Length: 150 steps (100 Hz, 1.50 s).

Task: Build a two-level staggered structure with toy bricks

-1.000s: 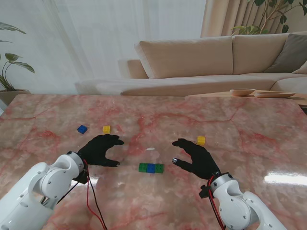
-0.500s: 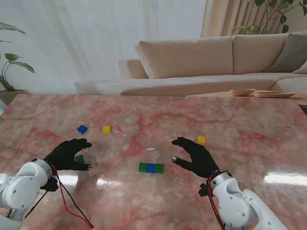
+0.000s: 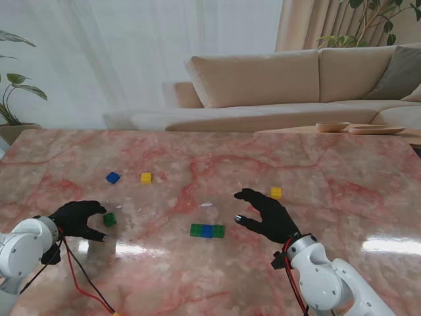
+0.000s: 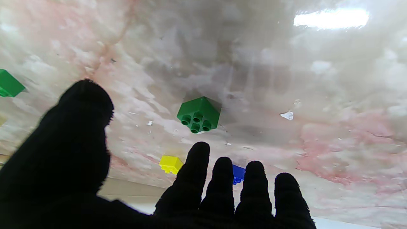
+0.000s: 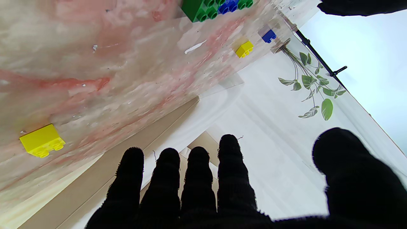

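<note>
Marble table [image 3: 329,164] | green brick [image 3: 109,219] just beside left hand [image 3: 79,219] | fingers spread, empty

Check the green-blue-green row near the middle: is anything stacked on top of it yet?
No. The green-blue-green row lies flat on the table with its studs bare in the right wrist view. Its underside is hidden. The loose green brick sits by the left hand.

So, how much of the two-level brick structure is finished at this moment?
Done: a green-blue-green row lies joined as the lower level. In hand: nothing; the left hand is open beside a loose green brick, and the right hand is open too. Left: the whole upper level.
</note>
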Each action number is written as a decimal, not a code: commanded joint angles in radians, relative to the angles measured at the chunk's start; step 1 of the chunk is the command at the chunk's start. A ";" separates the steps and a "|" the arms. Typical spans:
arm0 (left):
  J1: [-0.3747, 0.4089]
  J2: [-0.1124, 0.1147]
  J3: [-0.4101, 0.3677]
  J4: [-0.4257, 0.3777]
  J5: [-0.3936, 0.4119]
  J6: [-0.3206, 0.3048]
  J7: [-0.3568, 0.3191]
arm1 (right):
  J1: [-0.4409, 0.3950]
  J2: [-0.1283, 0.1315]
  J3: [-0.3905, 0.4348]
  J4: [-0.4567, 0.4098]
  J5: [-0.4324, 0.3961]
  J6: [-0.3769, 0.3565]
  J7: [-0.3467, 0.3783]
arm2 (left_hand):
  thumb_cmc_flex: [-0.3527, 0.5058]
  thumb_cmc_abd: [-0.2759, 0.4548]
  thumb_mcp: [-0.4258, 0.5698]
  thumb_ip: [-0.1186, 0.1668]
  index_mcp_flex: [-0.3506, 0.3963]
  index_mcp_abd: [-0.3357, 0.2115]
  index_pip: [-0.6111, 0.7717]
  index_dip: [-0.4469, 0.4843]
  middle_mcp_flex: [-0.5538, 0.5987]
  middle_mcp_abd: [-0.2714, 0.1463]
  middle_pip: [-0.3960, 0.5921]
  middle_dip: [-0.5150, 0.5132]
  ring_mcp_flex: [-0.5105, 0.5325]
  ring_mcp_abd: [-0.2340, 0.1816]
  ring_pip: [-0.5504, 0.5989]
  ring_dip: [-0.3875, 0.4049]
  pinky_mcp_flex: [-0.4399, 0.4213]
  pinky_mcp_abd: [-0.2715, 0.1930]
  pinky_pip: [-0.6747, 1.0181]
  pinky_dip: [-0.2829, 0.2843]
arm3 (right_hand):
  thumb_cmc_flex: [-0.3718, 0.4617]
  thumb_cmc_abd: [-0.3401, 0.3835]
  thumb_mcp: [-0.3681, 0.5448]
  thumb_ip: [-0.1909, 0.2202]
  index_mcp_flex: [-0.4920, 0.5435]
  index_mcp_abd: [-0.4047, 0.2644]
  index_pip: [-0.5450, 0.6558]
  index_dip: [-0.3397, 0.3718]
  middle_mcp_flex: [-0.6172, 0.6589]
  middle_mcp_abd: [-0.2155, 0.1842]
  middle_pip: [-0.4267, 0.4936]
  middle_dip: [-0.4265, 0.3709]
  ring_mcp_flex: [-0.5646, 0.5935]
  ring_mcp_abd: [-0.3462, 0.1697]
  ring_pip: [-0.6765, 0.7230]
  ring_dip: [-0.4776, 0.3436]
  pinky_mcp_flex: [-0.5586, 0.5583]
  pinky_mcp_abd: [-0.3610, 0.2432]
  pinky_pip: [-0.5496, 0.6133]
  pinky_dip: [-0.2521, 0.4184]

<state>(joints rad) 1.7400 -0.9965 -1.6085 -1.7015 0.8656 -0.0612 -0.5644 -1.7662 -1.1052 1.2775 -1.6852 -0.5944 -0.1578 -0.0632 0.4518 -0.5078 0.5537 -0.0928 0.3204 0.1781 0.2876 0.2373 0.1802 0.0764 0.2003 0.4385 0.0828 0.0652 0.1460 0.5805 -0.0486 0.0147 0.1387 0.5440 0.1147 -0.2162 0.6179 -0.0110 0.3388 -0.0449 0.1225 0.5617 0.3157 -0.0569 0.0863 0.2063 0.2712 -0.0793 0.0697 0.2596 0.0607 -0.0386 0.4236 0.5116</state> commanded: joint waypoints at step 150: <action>-0.153 0.002 0.166 0.231 0.183 -0.073 0.177 | -0.014 0.005 0.009 -0.018 0.004 0.005 0.043 | -0.023 -0.033 0.161 -0.016 -0.044 -0.216 0.628 0.596 0.080 -0.039 0.163 0.077 0.005 0.022 0.100 0.022 -0.015 0.005 0.012 0.013 | -0.008 0.016 0.000 0.000 -0.033 -0.018 -0.026 0.012 -0.029 -0.001 -0.014 0.001 -0.038 -0.027 -0.010 0.009 -0.012 -0.013 -0.012 -0.001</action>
<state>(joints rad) 1.5845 -0.9899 -1.4516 -1.4841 1.0420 -0.1291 -0.4048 -1.7717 -1.0996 1.2851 -1.7073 -0.5934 -0.1537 -0.0317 0.4518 -0.5040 0.6802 -0.0928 0.2708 -0.0071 0.8825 0.8040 0.2353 0.0493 0.3422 0.5035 0.0844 0.0658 0.2165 0.5940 -0.0486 0.0150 0.1386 0.5311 0.1147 -0.2124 0.6179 -0.0110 0.3386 -0.0449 0.1223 0.5645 0.3156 -0.0568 0.0863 0.2063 0.2712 -0.0793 0.0697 0.2596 0.0602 -0.0386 0.4236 0.5116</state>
